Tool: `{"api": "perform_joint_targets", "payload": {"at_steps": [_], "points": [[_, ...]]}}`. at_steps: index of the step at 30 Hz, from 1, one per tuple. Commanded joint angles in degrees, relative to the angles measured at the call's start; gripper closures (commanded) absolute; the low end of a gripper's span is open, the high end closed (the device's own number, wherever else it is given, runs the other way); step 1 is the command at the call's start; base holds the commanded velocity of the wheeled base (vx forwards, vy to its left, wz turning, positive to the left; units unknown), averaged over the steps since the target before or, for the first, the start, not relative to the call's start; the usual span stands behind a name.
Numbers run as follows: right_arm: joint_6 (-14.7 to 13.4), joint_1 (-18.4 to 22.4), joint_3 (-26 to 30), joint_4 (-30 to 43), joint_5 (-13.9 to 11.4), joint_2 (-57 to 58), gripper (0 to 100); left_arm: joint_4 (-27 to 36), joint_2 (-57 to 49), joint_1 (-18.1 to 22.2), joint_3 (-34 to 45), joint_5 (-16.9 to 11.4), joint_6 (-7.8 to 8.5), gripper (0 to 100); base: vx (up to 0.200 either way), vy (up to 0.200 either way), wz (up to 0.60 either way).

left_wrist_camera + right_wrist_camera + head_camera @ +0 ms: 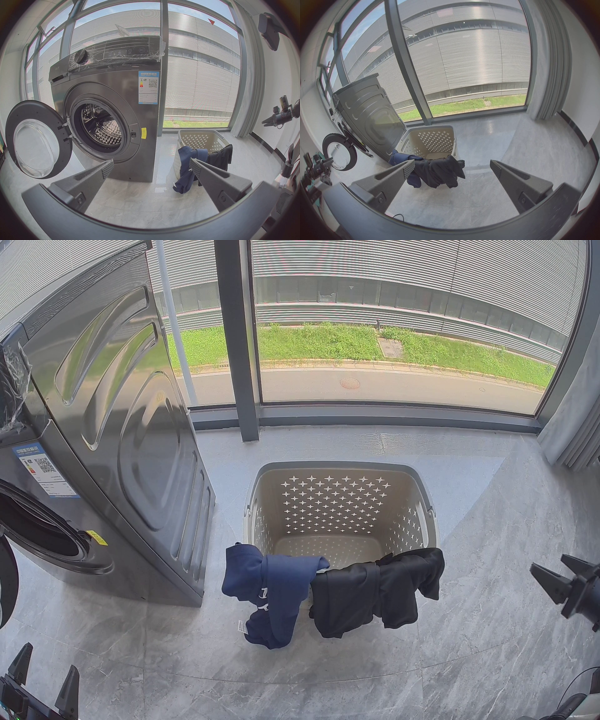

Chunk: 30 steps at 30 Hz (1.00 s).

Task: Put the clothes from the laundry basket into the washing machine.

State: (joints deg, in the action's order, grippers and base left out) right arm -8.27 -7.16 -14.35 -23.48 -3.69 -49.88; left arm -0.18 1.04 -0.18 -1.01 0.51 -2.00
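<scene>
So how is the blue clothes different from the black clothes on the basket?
The blue garment hangs at the corner nearer the washing machine; the black garment hangs farther from it. The blue garment droops lower in a narrow bunch, while the black garment spreads wider. Both are draped over the near rim of the laundry basket, hanging outside it.

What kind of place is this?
Likely an indoor laundry corner by tall windows: a front-loading washer with its door open, and beside it a basket with a blue garment and a black garment hung over its rim.
</scene>
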Motion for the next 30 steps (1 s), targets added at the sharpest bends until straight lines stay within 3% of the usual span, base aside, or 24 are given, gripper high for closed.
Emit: {"api": "perform_joint_targets", "payload": {"at_steps": [1,9,23,30], "points": [[-5.0,-5.6,-4.0,-12.2,0.0,-29.9,0,0.0,-0.9,0.0,1.0,0.1,-0.11,0,0.0,0.0,0.0],[-4.8,-6.4,-7.9,-12.2,0.2,-35.5,0,0.0,-0.9,0.0,1.0,-0.2,0.68,0,0.0,0.0,0.0],[-4.7,-8.8,-9.1,-12.0,2.3,-42.7,0,-0.1,-0.9,0.0,1.0,-0.3,0.15,0,0.0,0.0,0.0],[-4.6,-8.3,-10.8,-12.3,1.9,-50.3,0,0.0,-0.9,0.0,1.0,-0.3,0.33,0,0.0,0.0,0.0]]}}
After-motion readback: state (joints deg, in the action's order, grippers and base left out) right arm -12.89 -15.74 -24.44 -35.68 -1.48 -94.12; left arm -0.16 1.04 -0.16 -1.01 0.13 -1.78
